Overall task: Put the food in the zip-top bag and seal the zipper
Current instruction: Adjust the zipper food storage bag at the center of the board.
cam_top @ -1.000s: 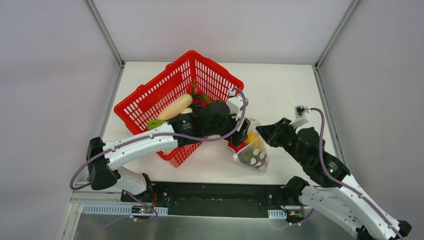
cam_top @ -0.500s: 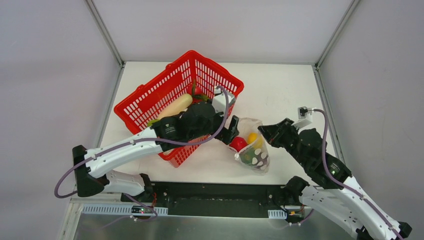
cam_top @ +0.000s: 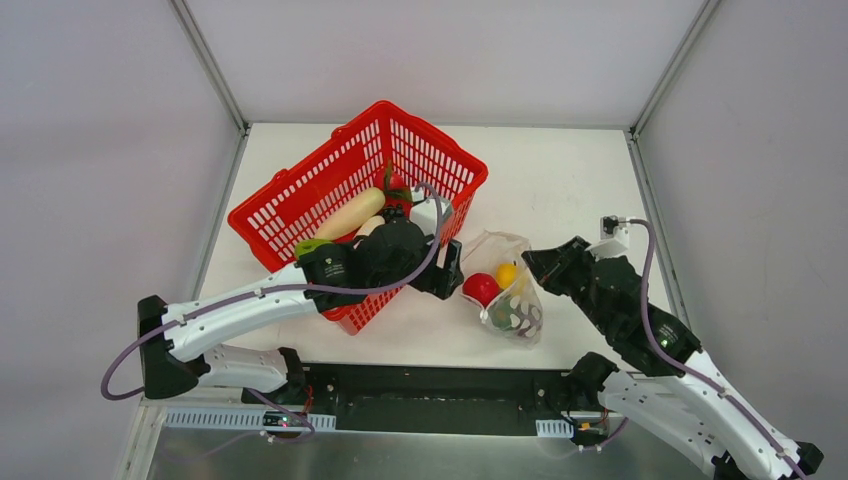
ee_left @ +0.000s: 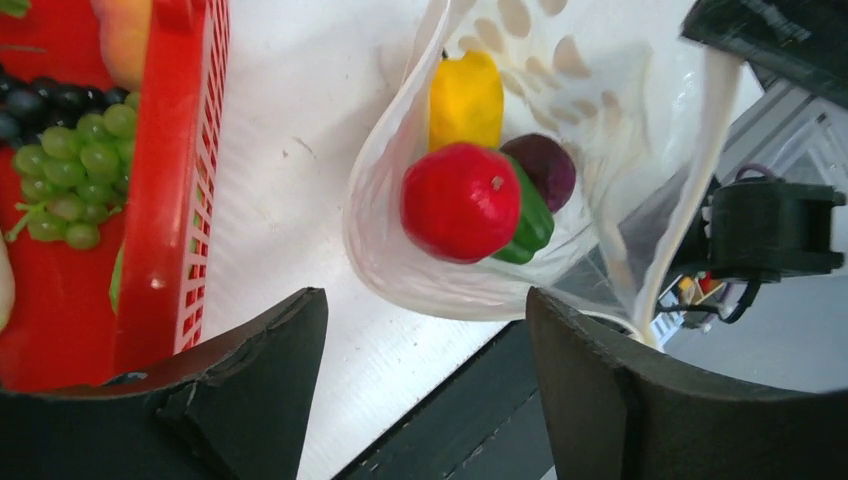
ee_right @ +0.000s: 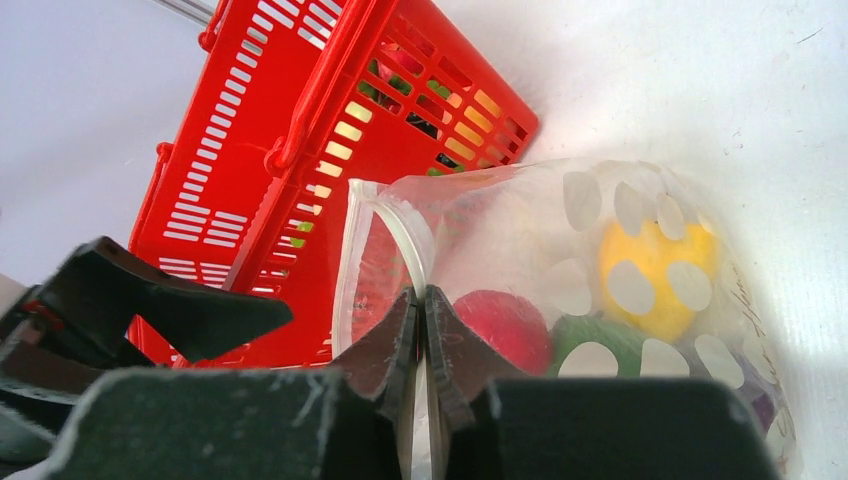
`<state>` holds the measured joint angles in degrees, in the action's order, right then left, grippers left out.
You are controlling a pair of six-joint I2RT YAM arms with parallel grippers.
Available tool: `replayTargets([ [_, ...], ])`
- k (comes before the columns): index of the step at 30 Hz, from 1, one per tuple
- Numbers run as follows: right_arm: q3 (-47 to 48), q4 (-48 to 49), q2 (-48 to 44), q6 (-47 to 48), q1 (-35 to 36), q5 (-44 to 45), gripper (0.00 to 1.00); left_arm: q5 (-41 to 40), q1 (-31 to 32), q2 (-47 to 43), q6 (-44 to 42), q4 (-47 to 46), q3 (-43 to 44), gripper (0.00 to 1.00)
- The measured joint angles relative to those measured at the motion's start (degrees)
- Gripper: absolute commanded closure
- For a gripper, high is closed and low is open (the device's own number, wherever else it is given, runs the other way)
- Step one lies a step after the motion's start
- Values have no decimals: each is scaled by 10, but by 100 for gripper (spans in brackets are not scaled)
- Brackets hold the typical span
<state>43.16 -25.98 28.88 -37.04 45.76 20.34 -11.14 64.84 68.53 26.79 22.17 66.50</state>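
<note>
Clear plastic with white dots, the bag (cam_top: 512,300) lies on the table (cam_top: 560,180) at about 4 o'clock from the red basket (cam_top: 262,205), with its mouth gaping towards the basket. Four pieces of food are already inside: a red fruit (ee_left: 460,200) nearest the mouth, a yellow fruit (ee_left: 465,100) at 12 o'clock from it in the left wrist view, and a purple piece (ee_left: 545,165) and a green piece (ee_left: 535,218) tucked at 3 o'clock.

The right gripper (ee_right: 419,300) sits at the bag's 3 o'clock side in the top view. Its jaws are pressed together on the rim of the mouth, pinching the plastic right at the zipper (ee_right: 400,228) and holding that edge up. The left gripper (ee_left: 425,300) hovers at 9 o'clock from the bag, jaws spread wide and holding nothing, with the mouth framed between its fingers.

Filling looks finished. Green grapes (ee_left: 75,165) and dark grapes (ee_left: 40,100) remain in the basket, beside a long pale radish (cam_top: 350,213). The zipper is plainly unsealed, its two sides bowed well apart, so closing it is all yet to do.
</note>
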Motion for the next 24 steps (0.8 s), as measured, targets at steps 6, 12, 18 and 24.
replayTargets([
  [6, 0, -2, -4, -3, 0, 3, 92, -17, 9, 26, 61, 10, -16, 32],
  [12, 0, -5, -6, -3, 0, 5, 92, -34, 13, 60, 100, 9, -21, 44],
  [18, 0, -11, -9, -3, 0, 5, 92, -44, 16, 81, 110, 8, -21, 79],
  [24, 0, -13, -12, -2, 0, 13, 92, -40, 16, 81, 90, 0, -1, 100],
])
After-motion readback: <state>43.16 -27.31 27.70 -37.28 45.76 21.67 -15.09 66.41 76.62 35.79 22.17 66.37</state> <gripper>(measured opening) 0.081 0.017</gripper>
